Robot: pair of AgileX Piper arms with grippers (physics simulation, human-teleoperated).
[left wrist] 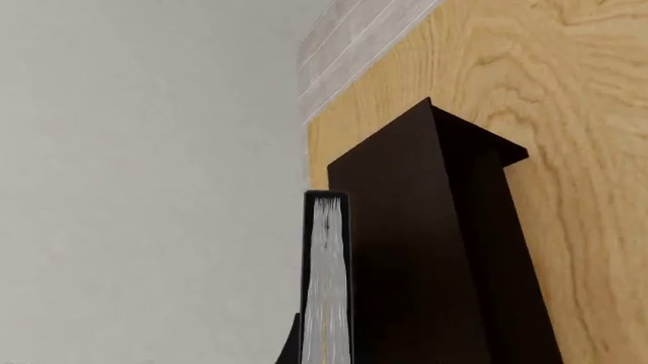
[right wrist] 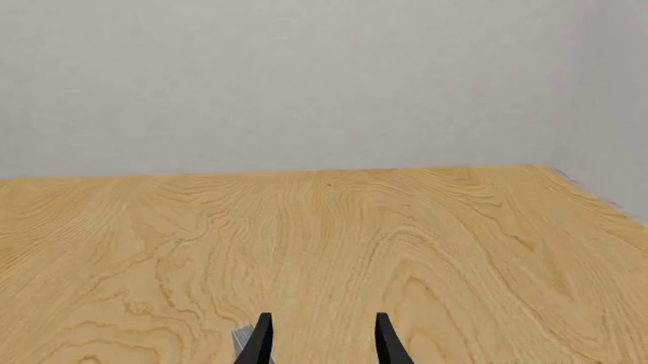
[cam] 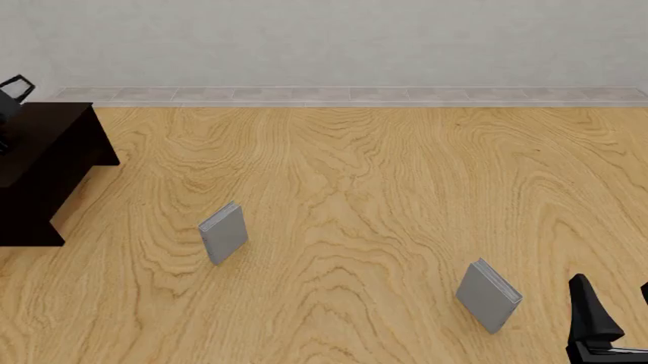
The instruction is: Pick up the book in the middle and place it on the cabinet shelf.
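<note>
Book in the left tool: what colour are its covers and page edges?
Black covers, white page edges on the book, seen best in the left wrist view.

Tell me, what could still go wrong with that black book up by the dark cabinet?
The book is held on edge by the left gripper, close beside the cabinet shelf; it might bump the cabinet's side. In the front view it sits at the frame's far left edge, so alignment is hard to judge. Released on edge, it might topple.

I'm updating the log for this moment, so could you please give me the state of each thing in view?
book: off the table, seemingly held by the left gripper, beside the cabinet's top.
cabinet shelf: upright at the table's left edge.
left grey book: standing, untouched.
right grey book: standing, untouched.
right gripper: open, empty.
</note>
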